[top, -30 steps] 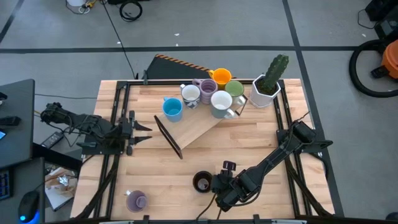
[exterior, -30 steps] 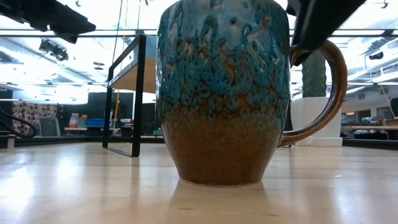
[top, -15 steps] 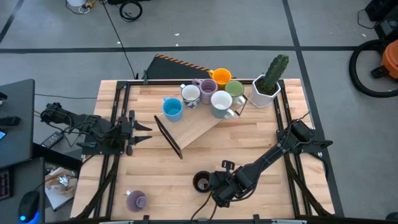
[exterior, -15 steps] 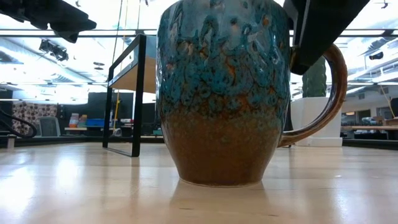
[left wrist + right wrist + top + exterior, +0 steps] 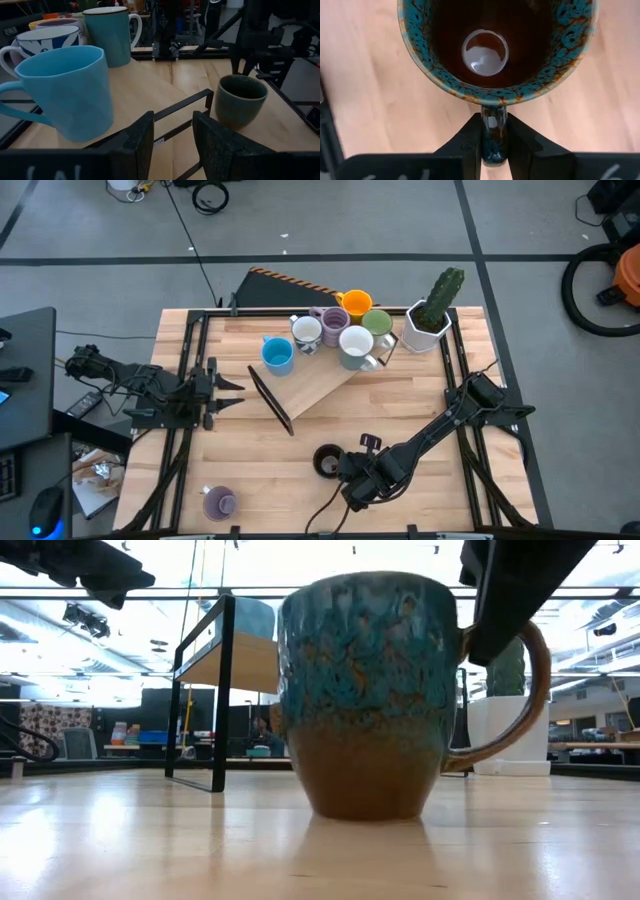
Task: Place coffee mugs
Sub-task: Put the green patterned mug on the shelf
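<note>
- Since a second ago, the dark brown mug (image 5: 326, 462) has slid a little farther from the near edge, and in the low view it now looks smaller and sits more to the right.
- Right gripper (image 5: 494, 142) has clamped in on that mug's handle; a second back its fingers stood wide around it, and now the two dark fingers (image 5: 470, 142) press the handle from both sides.
- That mug (image 5: 380, 700) stands upright on the table (image 5: 250, 470), blue-green glaze up top, brown below, handle toward the right arm (image 5: 430, 438).
- Up at the far side, five mugs crowd on the wooden board (image 5: 310, 388): blue mug (image 5: 277, 355), white patterned mug (image 5: 306, 332), purple mug (image 5: 334, 321), orange mug (image 5: 356, 304), green mug (image 5: 377, 323).
- One bigger teal mug (image 5: 356, 346) stands right in front of the green one.
- Second purple mug (image 5: 219, 503) sits alone at the near-left corner of the table, well apart from everything.
- Cactus pot (image 5: 430, 320) stands just right of the mug cluster.
- Left gripper (image 5: 172, 137) waits at the table's left edge, fingers partly apart and holding nothing; the blue mug (image 5: 65, 90) shows just ahead of it.
</note>
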